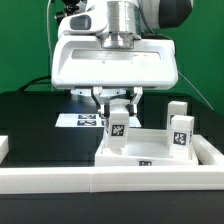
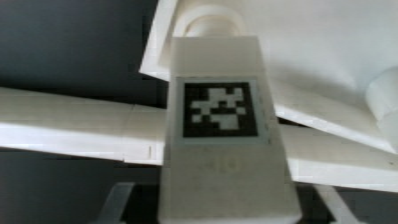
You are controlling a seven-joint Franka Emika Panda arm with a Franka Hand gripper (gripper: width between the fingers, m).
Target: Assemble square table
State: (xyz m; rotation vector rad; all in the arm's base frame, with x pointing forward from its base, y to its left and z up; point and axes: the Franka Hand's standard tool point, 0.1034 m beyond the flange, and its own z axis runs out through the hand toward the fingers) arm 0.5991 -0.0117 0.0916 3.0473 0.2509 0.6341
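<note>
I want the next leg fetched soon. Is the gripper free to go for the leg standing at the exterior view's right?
Probably not yet: the gripper is shut on a leg over the square table. The path to the right leg looks unobstructed once it lets go.

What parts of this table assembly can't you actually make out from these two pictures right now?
- Exterior view: the lower end of the leg at the gripper; whether it is seated in the square table slab is too small to tell.
- Exterior view: the marker board is partly covered by the gripper.
- Wrist view: the leg fills the middle of the picture, hiding what lies directly behind; the fingertips are cut off by the edge.
</note>
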